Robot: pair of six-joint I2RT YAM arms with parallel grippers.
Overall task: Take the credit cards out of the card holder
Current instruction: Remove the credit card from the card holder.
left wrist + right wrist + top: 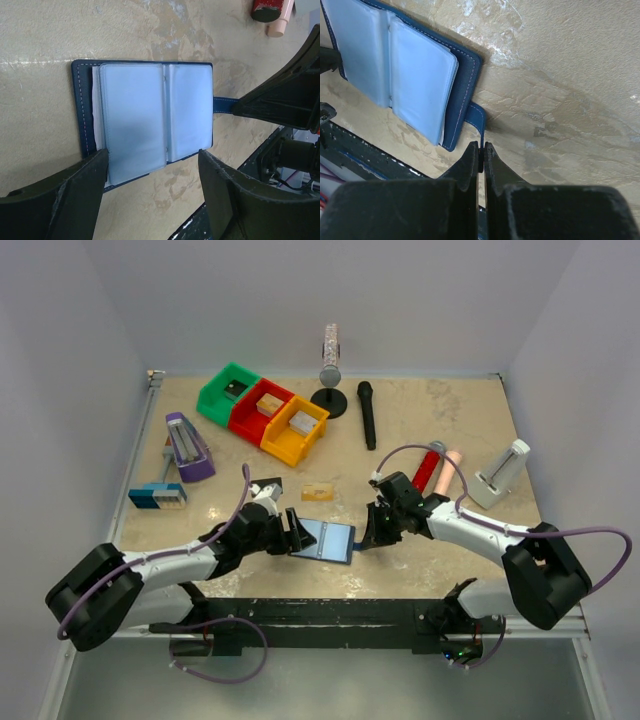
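Right hand (481, 151) pinches open card holder (150, 120) by its tab (477, 116).

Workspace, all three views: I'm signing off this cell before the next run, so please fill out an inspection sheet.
Surface: beige marbled tabletop, mottled.
Job's things: card holder lies open; one tan card apart behind it.
Clutter: three coloured bins, black microphone, purple stapler-like tool.
Pincers: left pincer open at the holder's edge; right pincer shut on its tab.
Cables: purple cables looping along both arms.
Surroundings: plain white walls.
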